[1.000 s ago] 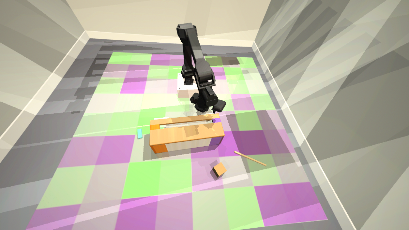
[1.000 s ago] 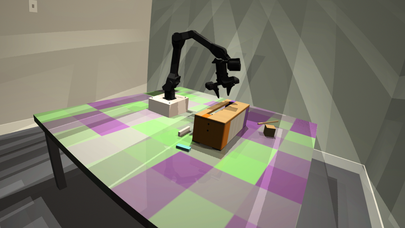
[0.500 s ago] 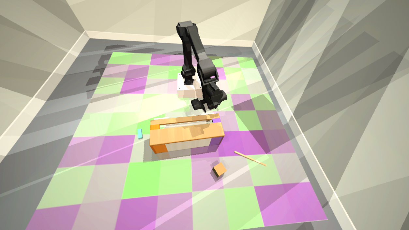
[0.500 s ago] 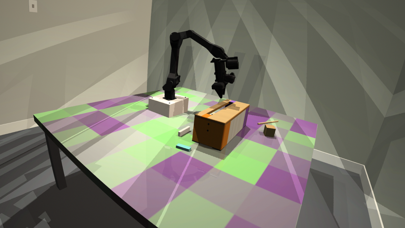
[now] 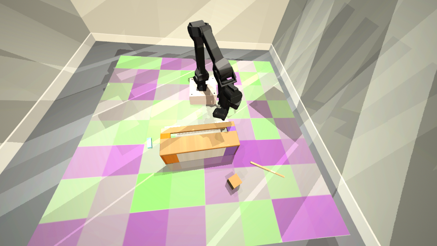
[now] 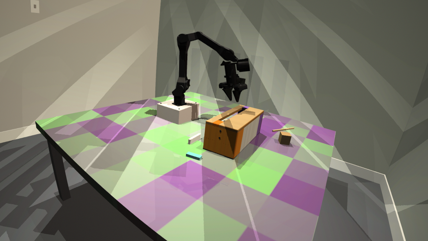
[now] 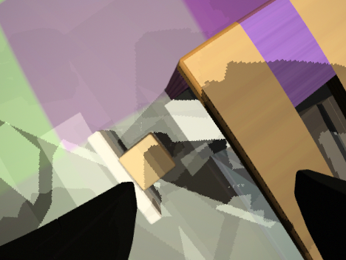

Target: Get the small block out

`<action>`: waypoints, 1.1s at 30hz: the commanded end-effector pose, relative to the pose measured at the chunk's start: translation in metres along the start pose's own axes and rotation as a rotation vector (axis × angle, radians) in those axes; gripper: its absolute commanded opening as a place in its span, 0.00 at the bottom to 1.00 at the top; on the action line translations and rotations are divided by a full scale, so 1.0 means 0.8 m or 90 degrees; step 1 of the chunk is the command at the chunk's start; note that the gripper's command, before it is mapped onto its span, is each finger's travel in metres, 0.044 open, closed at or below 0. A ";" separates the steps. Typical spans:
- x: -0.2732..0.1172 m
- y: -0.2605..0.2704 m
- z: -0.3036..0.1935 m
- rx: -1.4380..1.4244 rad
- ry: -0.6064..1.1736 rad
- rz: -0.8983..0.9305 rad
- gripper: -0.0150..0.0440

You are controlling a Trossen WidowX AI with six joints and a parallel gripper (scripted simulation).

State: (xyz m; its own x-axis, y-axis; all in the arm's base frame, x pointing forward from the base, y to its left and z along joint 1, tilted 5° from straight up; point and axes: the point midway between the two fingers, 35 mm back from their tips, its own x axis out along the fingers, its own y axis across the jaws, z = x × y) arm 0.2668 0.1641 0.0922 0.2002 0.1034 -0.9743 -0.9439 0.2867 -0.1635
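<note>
The box [image 5: 198, 144] [image 6: 218, 140] [image 7: 229, 70] stands upright, with a slot in its top, an orange end and a purple end. In the wrist view a small tan block [image 7: 142, 162] lies on the table outside the box, behind its back side near the purple end. It touches or nearly touches a low white rail [image 7: 112, 159]. The box hides the block in the top and exterior views. My gripper [image 6: 234, 99] [image 7: 216, 189] is open and empty, pointing down above the back edge of the box near the purple end. In the wrist view the block is between the left finger and the box, beyond the fingertips.
A cyan bar [image 5: 149, 143] [image 6: 194, 155] lies off the orange end. Another low white rail [image 6: 194, 138] stands behind that end. A larger wooden cube [image 5: 234, 181] [image 6: 285, 138] and a thin stick [image 5: 267, 169] [image 6: 283, 129] lie on the table beyond the box's front.
</note>
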 end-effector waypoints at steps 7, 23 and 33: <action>-0.010 0.017 0.001 -0.805 0.063 -0.078 0.74; -0.014 0.027 0.001 -1.347 0.151 -0.084 0.74; -0.014 0.027 0.001 -1.347 0.151 -0.084 0.74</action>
State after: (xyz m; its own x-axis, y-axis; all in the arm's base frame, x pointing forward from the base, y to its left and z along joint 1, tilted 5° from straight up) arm 0.2461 0.1700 0.0972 0.3744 0.0406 -0.9264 0.0489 -0.9985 -0.0240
